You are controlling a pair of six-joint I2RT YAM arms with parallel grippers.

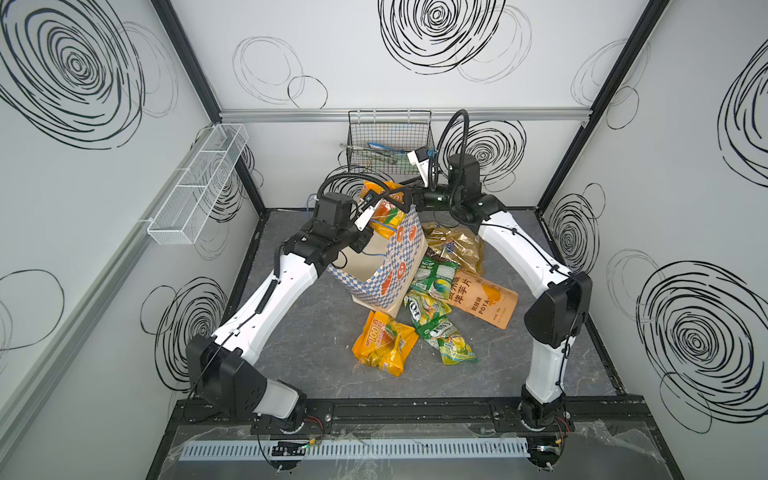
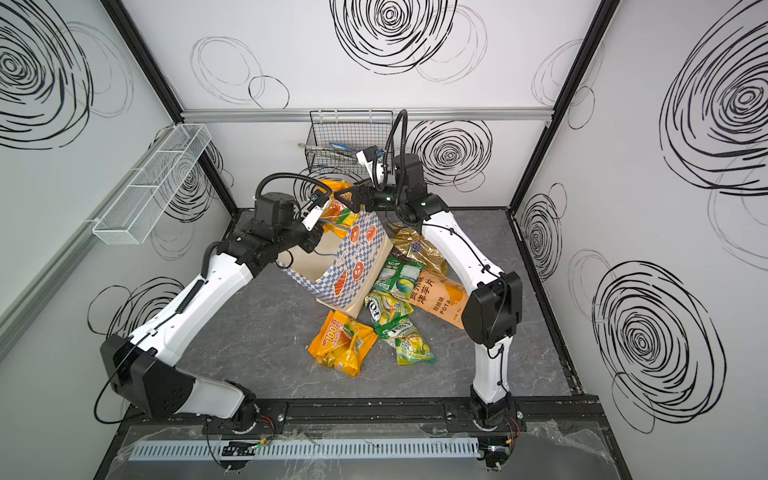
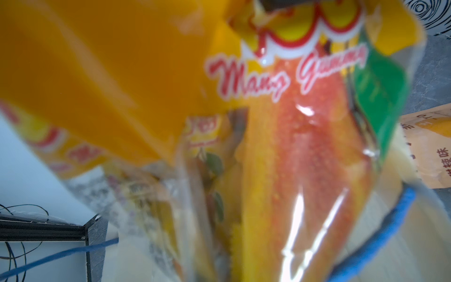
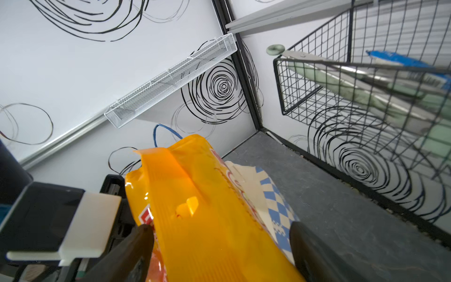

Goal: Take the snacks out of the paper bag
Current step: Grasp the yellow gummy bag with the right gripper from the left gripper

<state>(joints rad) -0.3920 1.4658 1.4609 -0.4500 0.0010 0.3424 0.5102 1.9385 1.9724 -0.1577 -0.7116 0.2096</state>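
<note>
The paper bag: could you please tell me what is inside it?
Yellow-orange gummy packs stick out of the paper bag at its far end. Elsewhere only bare cream inner wall shows; deeper down is hidden by the left arm and the bag's own walls.

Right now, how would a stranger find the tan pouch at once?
Find the tall checkered paper bag. The tan pouch lies flat to its right, among shiny packets. Only it bears big dark Chinese characters.

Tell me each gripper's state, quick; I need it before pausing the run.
Left gripper: shut at the bag's mouth; what it pinches cannot be told.
Right gripper: open, jaws astride the orange pack sticking out of the bag.
</note>
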